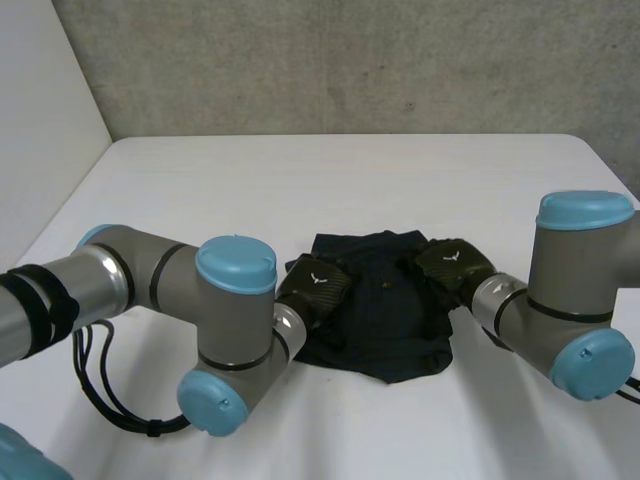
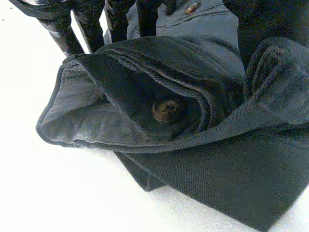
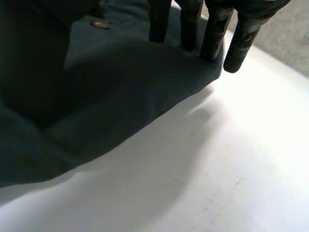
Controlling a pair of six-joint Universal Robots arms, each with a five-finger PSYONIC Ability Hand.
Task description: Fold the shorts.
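though its fingers [image 2: 116, 19] run straight, the left hand [image 1: 315, 285] is grasping the shorts [image 1: 385, 325]. in its wrist view a doubled waistband fold, with a brown button [image 2: 166, 110] tucked inside, sits under the palm between those fingers and the thumb [image 2: 260, 24], and the cloth curls up against the thumb. from the head view this hand is on the shorts' 9 o'clock edge.

the right hand [image 1: 452, 262] is at about 2 o'clock on the shorts, and it grips too. its straight fingers [image 3: 190, 24] come down on the cloth's edge and its thumb [image 3: 29, 63] presses in opposite. the cloth between them bulges up off the table [image 1: 300, 180], with shadow beneath.

the shorts lie as a dark, compact bundle a little toward 6 o'clock from the table's middle, between the two arms. at the left side they are more than one layer thick.

i judge this to be a fold in mid-course, with both side edges held and not yet laid down. the next move calls for both hands to travel together at one height, so the held layers don't slide apart or drag the bottom layer along. the edges then need setting down flat and square on the rest before the hands let go. the thick waistband at the left may spring open if freed too early.
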